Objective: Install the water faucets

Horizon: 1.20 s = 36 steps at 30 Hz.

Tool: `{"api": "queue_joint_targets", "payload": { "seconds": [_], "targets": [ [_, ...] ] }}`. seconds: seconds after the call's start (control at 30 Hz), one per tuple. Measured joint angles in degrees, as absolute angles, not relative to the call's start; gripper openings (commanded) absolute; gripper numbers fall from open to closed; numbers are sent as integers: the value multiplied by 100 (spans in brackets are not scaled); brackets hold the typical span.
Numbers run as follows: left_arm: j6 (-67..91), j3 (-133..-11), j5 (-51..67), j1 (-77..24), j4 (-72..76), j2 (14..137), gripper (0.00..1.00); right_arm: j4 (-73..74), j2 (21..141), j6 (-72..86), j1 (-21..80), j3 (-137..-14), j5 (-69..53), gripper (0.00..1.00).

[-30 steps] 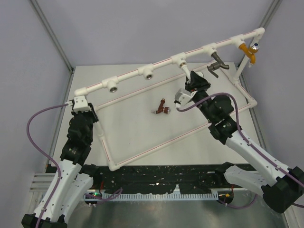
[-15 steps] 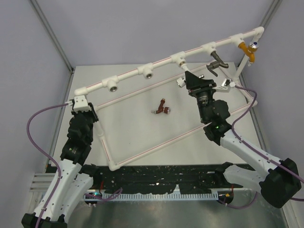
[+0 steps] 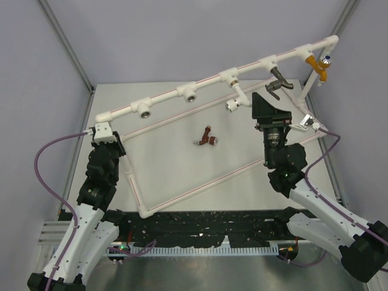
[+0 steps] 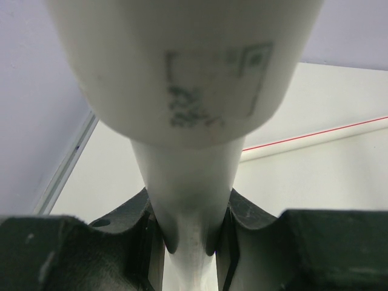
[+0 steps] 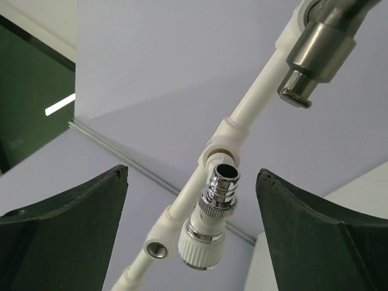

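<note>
A white faucet [image 3: 235, 101] with a chrome nozzle hangs from the third tee of the white pipe rail [image 3: 167, 97]. In the right wrist view this faucet [image 5: 211, 221] sits ahead of my right gripper [image 5: 193, 176], between its wide-open fingers [image 5: 66, 233] and touching neither. From above, the right gripper [image 3: 284, 113] stands open just right of it. A reddish-brown faucet [image 3: 208, 138] lies loose on the table. My left gripper [image 3: 100, 131] is shut on the frame's left corner post [image 4: 188, 182].
A dark grey faucet [image 3: 278, 82] and a yellow one [image 3: 318, 66] are fitted further right on the rail. Two tees [image 3: 143, 109] [image 3: 190, 93] on the left stand with bare sockets. The lower pipe frame [image 3: 200, 185] rings the table middle.
My right gripper has opened, let go of the white faucet and drawn back to the right. The faucet stays hanging on its tee. The left arm has not moved.
</note>
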<state>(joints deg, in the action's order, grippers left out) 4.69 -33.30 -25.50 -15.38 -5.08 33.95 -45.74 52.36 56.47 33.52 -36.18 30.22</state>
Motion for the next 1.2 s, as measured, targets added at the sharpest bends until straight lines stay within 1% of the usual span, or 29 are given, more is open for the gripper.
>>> {"api": "queue_joint_targets", "payload": {
  "seconds": [0.13, 0.17, 0.33, 0.43, 0.5, 0.67, 0.77, 0.8, 1.0, 1.07, 1.1, 1.13, 1.17, 1.2],
  "targets": [
    [469, -3330, -2550, -1538, -508, 3395, 0, -4624, 4689, 4088, 3352, -3282, 2823, 91],
    [469, -3330, -2550, -1538, -508, 3395, 0, -4528, 4517, 3465, 3352, -3258, 2724, 94],
    [469, -3330, -2550, -1538, -508, 3395, 0, -3830, 3793, 161, 3347, -3288, 1959, 98],
    [469, -3330, -2550, -1538, -508, 3395, 0, -3035, 3527, -2287, 3343, -3546, 1253, 98],
    [471, -3330, -2547, -1538, -510, 3395, 0, -2574, 3500, -3544, 3343, -3750, 854, 98],
    [471, -3330, -2547, -1538, -510, 3395, 0, -1253, 3726, -6346, 3343, -4364, -27, 97],
    [471, -3330, -2547, -1538, -510, 3393, 0, -725, 3990, -7496, 3374, -4624, -266, 95],
    [471, -3330, -2547, -1538, -513, 3393, 0, -425, 4283, -8226, 3409, -4866, -316, 94],
    [471, -3330, -2547, -1538, -517, 3387, 0, -143, 5131, -9443, 3551, -5196, -242, 93],
    [471, -3330, -2547, -1538, -521, 3385, 0, -121, 5356, -9741, 3573, -5216, -123, 88],
    [471, -3330, -2547, -1538, -521, 3385, 0, -126, 5450, -9832, 3586, -5218, -67, 79],
    [471, -3330, -2547, -1540, -521, 3385, 0, -152, 5564, -9922, 3592, -5218, -5, 75],
    [471, -3330, -2550, -1540, -521, 3385, 0, -211, 5677, -10007, 3594, -5218, 54, 65],
    [471, -3330, -2547, -1540, -523, 3385, 0, -268, 5769, -10051, 3594, -5218, 97, 58]
  ]
}}
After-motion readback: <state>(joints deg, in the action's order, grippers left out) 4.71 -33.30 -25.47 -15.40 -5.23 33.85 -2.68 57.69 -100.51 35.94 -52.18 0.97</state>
